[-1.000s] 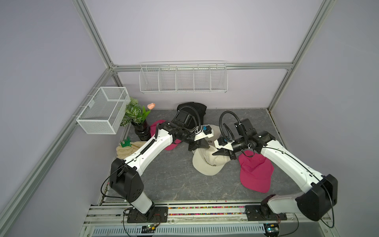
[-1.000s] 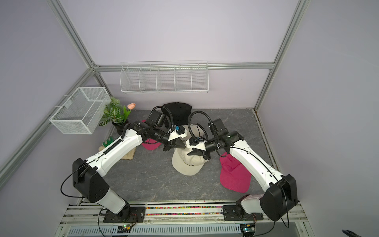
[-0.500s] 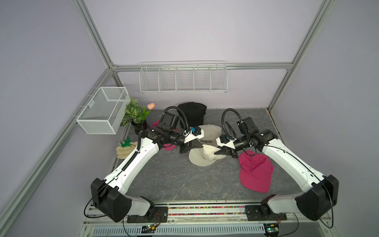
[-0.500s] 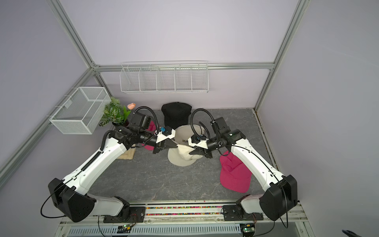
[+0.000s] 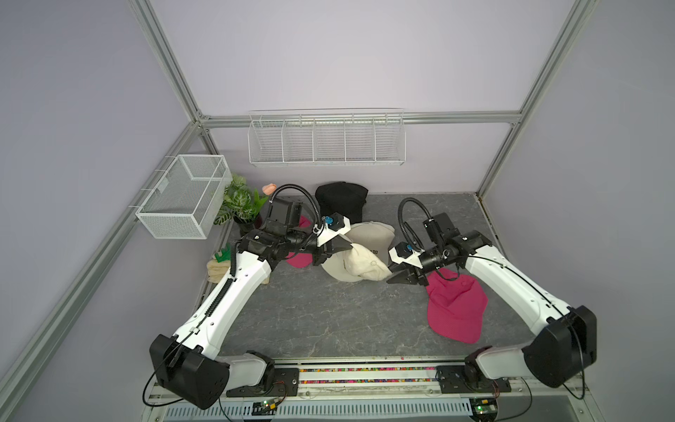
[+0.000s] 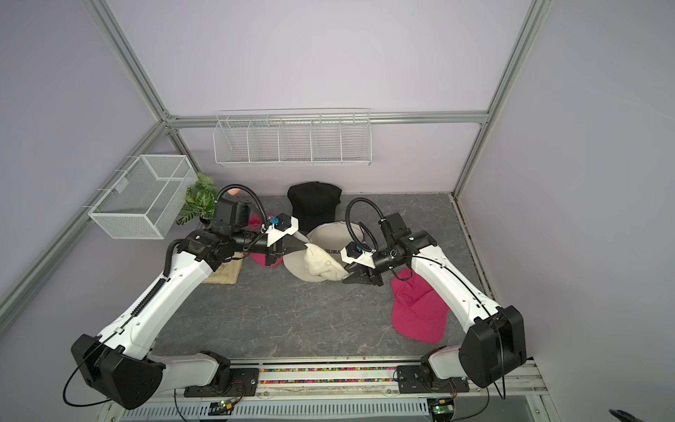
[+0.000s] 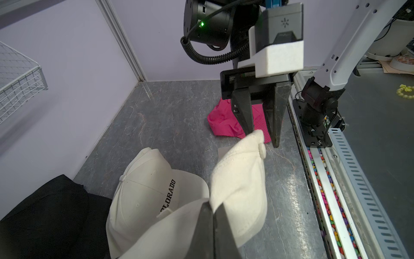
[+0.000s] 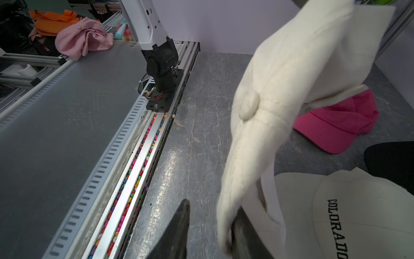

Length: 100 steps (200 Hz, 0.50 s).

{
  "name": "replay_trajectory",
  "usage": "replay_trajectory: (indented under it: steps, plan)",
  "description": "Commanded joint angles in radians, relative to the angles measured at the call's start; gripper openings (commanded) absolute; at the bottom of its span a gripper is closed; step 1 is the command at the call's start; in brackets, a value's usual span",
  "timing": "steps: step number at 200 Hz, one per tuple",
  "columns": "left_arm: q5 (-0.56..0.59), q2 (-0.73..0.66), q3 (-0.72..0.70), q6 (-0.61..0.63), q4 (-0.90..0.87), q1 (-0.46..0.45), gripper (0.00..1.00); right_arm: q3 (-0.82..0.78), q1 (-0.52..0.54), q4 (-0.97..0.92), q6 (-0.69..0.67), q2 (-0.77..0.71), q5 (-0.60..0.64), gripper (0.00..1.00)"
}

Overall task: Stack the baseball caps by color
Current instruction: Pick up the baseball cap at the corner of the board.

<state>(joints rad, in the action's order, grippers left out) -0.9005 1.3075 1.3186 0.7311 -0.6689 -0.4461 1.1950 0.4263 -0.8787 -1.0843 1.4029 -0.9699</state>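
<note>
Across the grey table [image 5: 314, 314], we see a cream cap [image 5: 361, 265] held up at centre, just near of the lettered cream cap [image 5: 372, 234]. The left gripper [image 7: 212, 209] is clamped on it. The left wrist view shows what the top views hide: the right gripper [image 7: 262, 140] parted, the crown's tip at one finger [image 7: 244, 116].

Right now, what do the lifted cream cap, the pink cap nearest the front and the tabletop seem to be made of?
The cream cap looks like soft brushed cotton: matte, slightly fuzzy, sagging in folds. The pink cap seems synthetic mesh, with a fine dotted weave. The tabletop looks like grey stone or a stone-print sheet, pale veins, slight sheen; I cannot tell which.
</note>
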Motion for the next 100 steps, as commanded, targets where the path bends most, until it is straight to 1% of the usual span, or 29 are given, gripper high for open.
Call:
replay_trajectory:
  steps: [1, 26, 70, 100]
  plan:
    - [-0.056, -0.02, -0.01, -0.005, 0.025, 0.016, 0.0, -0.027, -0.015, -0.009, -0.027, 0.007, -0.027, 0.35]
    - [-0.084, -0.025, -0.009, 0.002, 0.019, 0.03, 0.0, -0.041, -0.025, 0.016, -0.023, 0.013, -0.014, 0.36]
    - [-0.099, -0.029, -0.014, 0.002, 0.019, 0.036, 0.0, -0.048, -0.034, 0.047, -0.008, 0.031, 0.014, 0.36]
    - [-0.1, -0.025, -0.017, -0.001, 0.025, 0.04, 0.0, -0.048, -0.034, 0.065, 0.0, 0.041, 0.01, 0.32]
